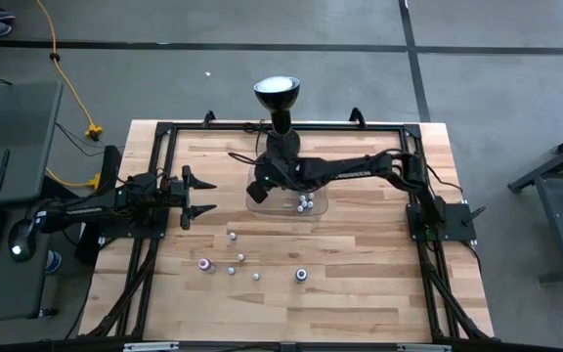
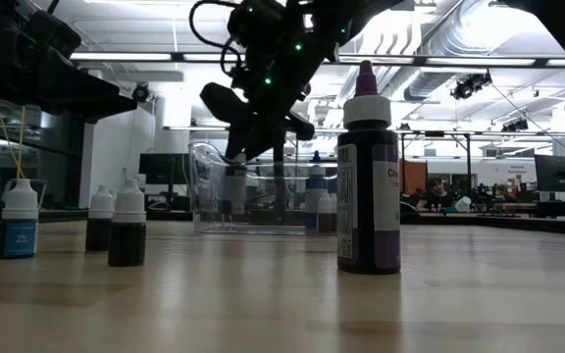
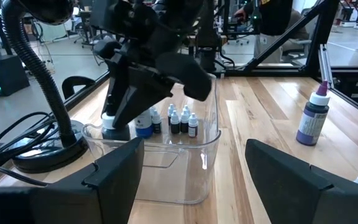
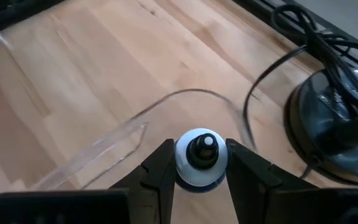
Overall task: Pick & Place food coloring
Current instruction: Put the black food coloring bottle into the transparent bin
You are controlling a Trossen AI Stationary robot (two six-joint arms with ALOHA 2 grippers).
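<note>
Now right gripper clamps food coloring bottle upright, cap up, over tray.

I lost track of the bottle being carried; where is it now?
The bottle sits between the right gripper fingers, over the clear tray's end nearest the black lamp, at the table's back centre.

Counter: pale blond wood planks, black metal frame. Clear plastic tray holds small white-capped dropper bottles, dark and blue bodies. Tall purple-black bottle, white collar, purple tip. Black gooseneck lamp. Right black end effector around a white cap.
</note>
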